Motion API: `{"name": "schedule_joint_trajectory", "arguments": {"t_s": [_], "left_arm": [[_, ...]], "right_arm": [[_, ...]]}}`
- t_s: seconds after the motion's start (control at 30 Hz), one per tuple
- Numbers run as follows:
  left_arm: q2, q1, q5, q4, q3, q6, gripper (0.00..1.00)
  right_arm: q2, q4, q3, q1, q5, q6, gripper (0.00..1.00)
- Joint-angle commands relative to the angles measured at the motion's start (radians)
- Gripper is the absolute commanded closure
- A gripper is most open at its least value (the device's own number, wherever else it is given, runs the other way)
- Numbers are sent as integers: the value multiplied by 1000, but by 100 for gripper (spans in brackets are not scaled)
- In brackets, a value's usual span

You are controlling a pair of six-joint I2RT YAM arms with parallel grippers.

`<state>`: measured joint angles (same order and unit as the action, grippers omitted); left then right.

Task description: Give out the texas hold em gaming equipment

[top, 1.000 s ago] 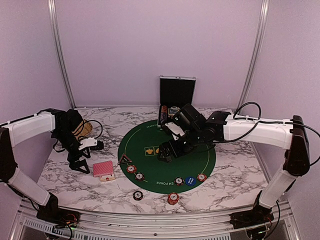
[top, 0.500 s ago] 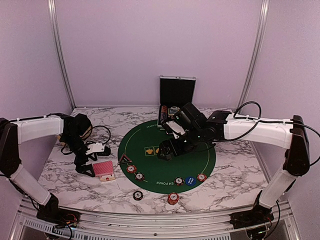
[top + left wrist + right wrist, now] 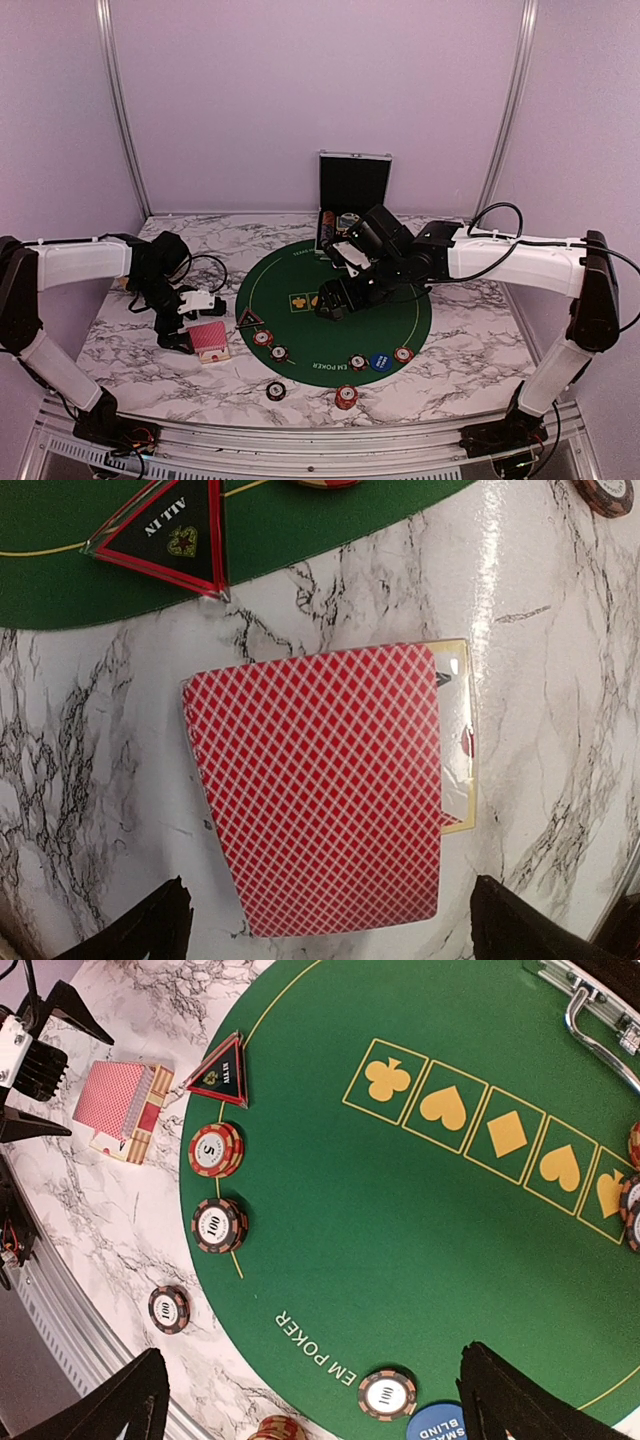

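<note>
Clearly, triangular token [image 3: 165, 530] "ALL IN", mat [image 3: 420, 1220] "EM POKER"

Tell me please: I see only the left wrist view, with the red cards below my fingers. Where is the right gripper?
Observer: The right gripper hangs open above the middle of the green mat, holding nothing.
Operator: Is a blind marker on the mat?
Observer: Yes, a blue disc lies at the mat's near edge.
Operator: What stands behind the mat?
Observer: An open metal case, its lid upright, at the far edge.
</note>
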<state>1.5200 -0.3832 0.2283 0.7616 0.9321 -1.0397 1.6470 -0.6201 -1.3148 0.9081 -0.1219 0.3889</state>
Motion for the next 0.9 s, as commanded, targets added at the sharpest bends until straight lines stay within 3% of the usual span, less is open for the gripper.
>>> {"name": "schedule_joint_trajectory", "arguments": {"t_s": [0.0,0.87], "left_arm": [[8,-11,-27,-25,-24,6,1],[50,-20,-33,-78,-60,-3,1]], "right_arm": [[-37,22,-32,-11,-7,1,1],[-57,35,4,-11,-13,11,3]]}}
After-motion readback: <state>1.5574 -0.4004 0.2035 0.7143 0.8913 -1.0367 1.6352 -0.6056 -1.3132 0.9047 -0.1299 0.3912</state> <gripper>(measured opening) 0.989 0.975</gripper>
